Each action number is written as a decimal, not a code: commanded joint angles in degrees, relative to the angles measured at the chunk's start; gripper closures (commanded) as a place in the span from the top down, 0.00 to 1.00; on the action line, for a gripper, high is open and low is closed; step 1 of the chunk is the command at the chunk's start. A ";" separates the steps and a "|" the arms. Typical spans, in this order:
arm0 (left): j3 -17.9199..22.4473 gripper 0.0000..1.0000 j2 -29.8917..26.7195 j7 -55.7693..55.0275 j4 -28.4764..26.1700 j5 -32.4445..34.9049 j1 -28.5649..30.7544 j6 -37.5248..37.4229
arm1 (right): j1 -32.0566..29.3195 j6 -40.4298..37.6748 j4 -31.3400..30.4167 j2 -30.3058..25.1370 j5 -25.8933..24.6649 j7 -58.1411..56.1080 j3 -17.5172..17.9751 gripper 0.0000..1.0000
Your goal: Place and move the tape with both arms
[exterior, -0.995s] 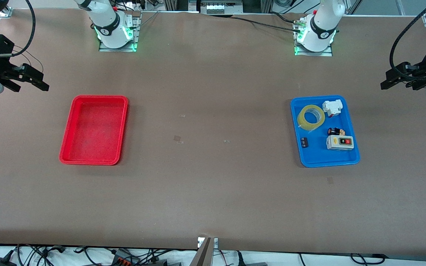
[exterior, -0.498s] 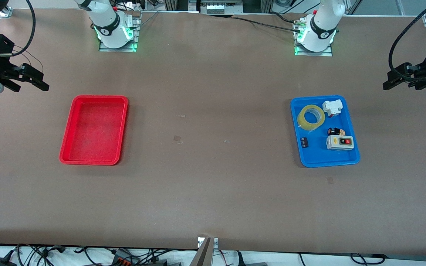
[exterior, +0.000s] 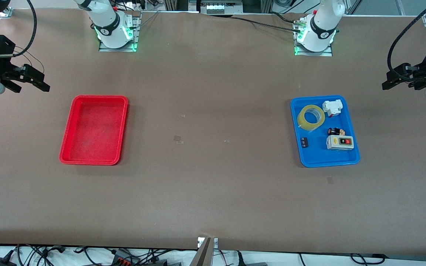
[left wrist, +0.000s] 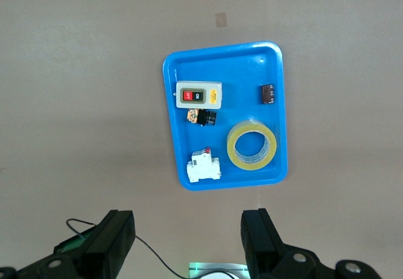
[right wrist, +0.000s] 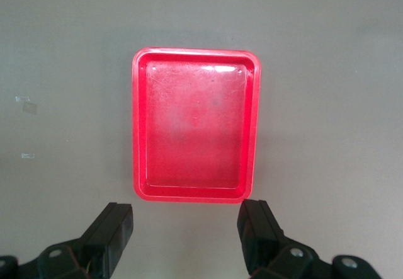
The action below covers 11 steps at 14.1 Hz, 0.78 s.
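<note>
The tape point(exterior: 311, 117) is lying in the blue tray point(exterior: 324, 160) beside a switch box point(exterior: 340, 142). The red tray point(exterior: 67, 147) is holding nothing. The left gripper point(exterior: 392, 82) and right gripper point(exterior: 37, 82) are hanging wide open — each over its own end of the table.

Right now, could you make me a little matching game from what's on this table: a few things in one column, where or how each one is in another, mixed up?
Things:
1. tape
2. red tray
3. switch box
4. left gripper

States:
A. holds nothing
B. open, up in the air
C. flat in the blue tray, farther from the front camera
D. in the blue tray, nearer the front camera

Pairs: 1-C, 2-A, 3-D, 4-B
</note>
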 commanded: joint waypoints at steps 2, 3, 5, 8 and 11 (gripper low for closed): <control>-0.88 1.00 -0.27 0.36 -5.43 1.54 0.51 3.00 | 0.40 0.34 -0.42 -0.65 0.30 0.64 -0.15 1.00; -0.97 1.00 -0.36 0.36 -8.33 1.54 0.25 6.07 | 0.40 0.17 -0.42 -0.74 1.25 0.64 -0.15 1.00; -1.14 1.00 -0.27 0.36 -13.60 1.45 -0.28 11.17 | 0.40 0.43 -0.50 -1.09 2.76 0.03 -0.23 1.00; -1.32 1.00 -0.27 0.36 -23.17 0.84 -0.28 21.79 | 0.40 0.78 -0.50 -1.09 1.88 -0.32 -0.15 1.00; -1.67 1.00 -0.19 0.36 -34.86 0.75 -0.37 35.24 | 0.40 0.78 -0.59 -1.01 1.44 -0.41 -0.15 1.00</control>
